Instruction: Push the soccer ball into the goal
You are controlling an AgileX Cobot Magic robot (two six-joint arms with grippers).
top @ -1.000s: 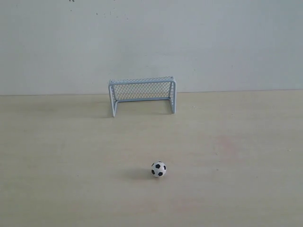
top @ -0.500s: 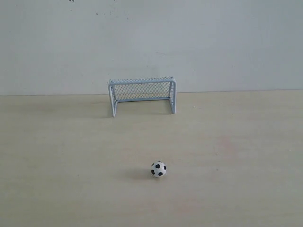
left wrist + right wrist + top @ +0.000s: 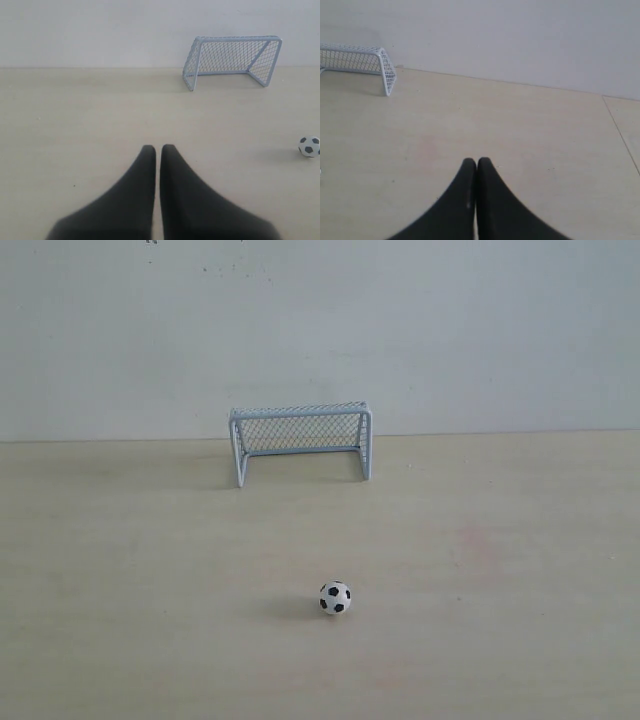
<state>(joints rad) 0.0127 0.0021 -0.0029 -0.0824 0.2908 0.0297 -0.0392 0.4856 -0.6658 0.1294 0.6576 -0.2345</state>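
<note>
The small black-and-white soccer ball (image 3: 335,597) rests on the pale wooden table, well in front of the goal (image 3: 300,440), whose open mouth faces it from the back by the wall. Neither arm shows in the exterior view. In the left wrist view my left gripper (image 3: 158,147) is shut and holds nothing; the soccer ball (image 3: 309,146) lies off to one side of it and the goal (image 3: 231,60) stands farther off. My right gripper (image 3: 476,160) is shut and empty, with one end of the goal (image 3: 365,61) at the frame's edge.
A plain white wall (image 3: 320,330) rises just behind the goal. A seam in the tabletop (image 3: 621,135) runs beside the right gripper. Nothing else stands on the table (image 3: 500,560).
</note>
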